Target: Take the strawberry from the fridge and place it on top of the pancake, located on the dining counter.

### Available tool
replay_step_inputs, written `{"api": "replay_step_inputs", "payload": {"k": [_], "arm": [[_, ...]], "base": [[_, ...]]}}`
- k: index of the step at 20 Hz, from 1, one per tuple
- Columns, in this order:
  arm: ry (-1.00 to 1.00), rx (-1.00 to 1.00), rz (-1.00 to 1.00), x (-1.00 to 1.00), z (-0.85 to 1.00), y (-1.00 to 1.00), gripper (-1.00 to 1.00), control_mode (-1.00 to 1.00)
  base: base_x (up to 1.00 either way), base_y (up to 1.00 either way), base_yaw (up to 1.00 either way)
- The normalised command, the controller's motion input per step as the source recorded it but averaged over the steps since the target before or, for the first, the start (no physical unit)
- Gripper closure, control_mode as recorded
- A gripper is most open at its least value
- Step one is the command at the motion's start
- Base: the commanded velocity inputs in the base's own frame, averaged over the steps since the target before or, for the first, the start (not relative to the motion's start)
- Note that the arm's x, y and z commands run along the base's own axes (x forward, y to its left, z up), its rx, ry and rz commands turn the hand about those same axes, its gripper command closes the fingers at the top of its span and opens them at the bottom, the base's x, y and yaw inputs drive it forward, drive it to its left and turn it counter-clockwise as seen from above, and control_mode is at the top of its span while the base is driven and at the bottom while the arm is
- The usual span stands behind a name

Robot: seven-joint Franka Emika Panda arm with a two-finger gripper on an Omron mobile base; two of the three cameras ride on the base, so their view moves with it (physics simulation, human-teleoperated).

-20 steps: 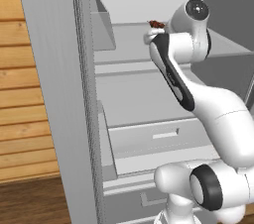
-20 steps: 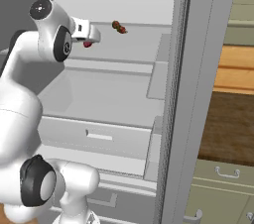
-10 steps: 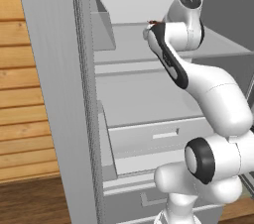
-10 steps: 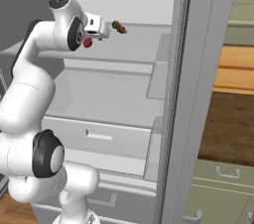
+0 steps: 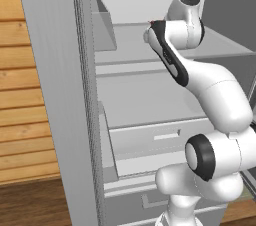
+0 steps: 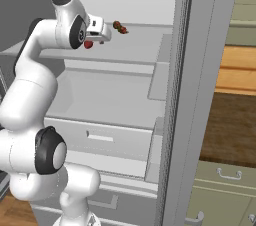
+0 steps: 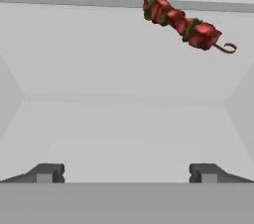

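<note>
You are early in the job: the fridge (image 6: 175, 95) stands open and your arm is reaching onto an upper shelf (image 6: 145, 45), but nothing has been picked up yet. In the hand view the two fingertips (image 7: 47, 172) stand far apart with bare shelf between them, so the jaws are wide open and empty.

From the right base view, the gripper (image 6: 102, 34) sits over the front part of that shelf. The strawberry (image 6: 88, 44) appears as a small bright-red spot just below and beside the hand, close to the shelf's front edge; whether it touches the hand you cannot tell from here. Farther back on the same shelf lies a skewer of meat (image 7: 181, 22) with green pieces between the chunks, which is not your target. In the hand view the skewer lies ahead and to the upper right, so the camera is looking past the berry rather than at it.

What is left is nearly everything. You will likely need to bring the open jaws back onto the berry and close on it, then withdraw from the fridge, drive to the dining counter and set the berry on the pancake.
</note>
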Motion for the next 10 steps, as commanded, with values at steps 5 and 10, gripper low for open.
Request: {"api": "replay_step_inputs", "payload": {"k": [5, 10], "arm": [[0.00, 0.00, 0.00, 0.00, -0.32, 0.00, -1.00, -1.00], [0.00, 0.00, 0.00, 0.00, -0.28, 0.00, -1.00, -1.00]], "base": [[0.00, 0.00, 0.00], [0.00, 0.00, 0.00]]}}
